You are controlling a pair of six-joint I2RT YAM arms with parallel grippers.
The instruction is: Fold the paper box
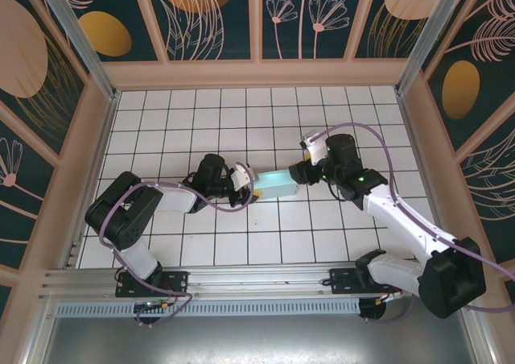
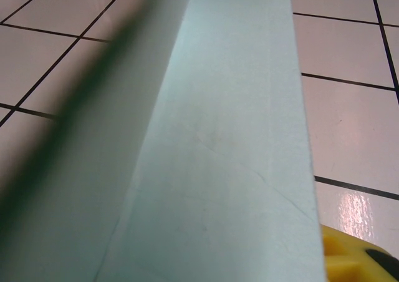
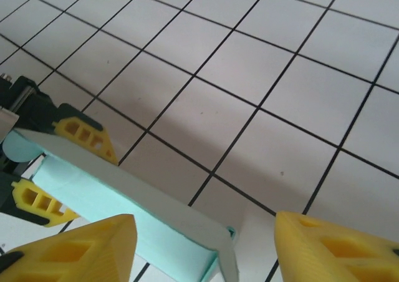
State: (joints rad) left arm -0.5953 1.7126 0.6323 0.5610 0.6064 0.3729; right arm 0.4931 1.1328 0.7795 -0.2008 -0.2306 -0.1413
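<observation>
The left hand (image 1: 248, 184) was closed on the left end of the paper box (image 1: 279, 184). In the right wrist view its two yellow fingers (image 3: 84, 134) sat one on each face of the card with nothing showing between finger and card. The box lay crosswise between the two arms, over the middle of the tiled bench (image 1: 201, 122). A soft shadow on the tiles behind it suggested it was held a little off the surface, though I could not tell for sure. From the left wrist, the mint card ran away from the camera with a long crease up its length and one panel tilted off the other.

The right hand (image 1: 302, 173) stood at the box's right end with its fingers (image 3: 93, 251) spread wide. The open corner of the card lay between them, touched by neither.

The step in hand looked like closing up that right end while the left hand steadied the body. The next move would call for the right hand to come in square on the loose flap and press it along its crease. The left hand's grip would have to stay firm without crushing the thin card.
</observation>
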